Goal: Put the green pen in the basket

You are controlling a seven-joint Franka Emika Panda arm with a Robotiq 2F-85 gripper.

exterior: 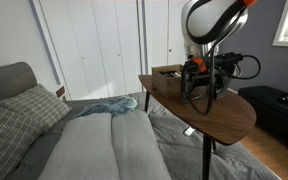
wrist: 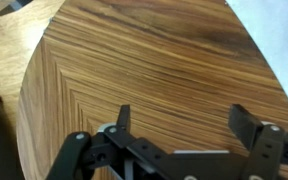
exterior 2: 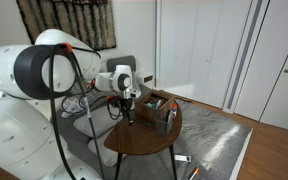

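My gripper (wrist: 183, 118) is open and empty, and hangs just above the bare top of the wooden side table (wrist: 154, 60). It shows in both exterior views (exterior: 199, 95) (exterior 2: 130, 117), over the middle of the table. The low brown basket (exterior: 167, 72) stands at the table's far edge, beside and behind the gripper; it also shows in an exterior view (exterior 2: 154, 103). I see no green pen in any view; it is hidden or out of view.
A taller grey cup (exterior 2: 170, 120) stands next to the basket. The round table (exterior: 229, 118) stands on thin legs beside a grey sofa (exterior: 94, 145) with a cushion (exterior: 29, 105). Small items lie on the floor (exterior 2: 182, 160).
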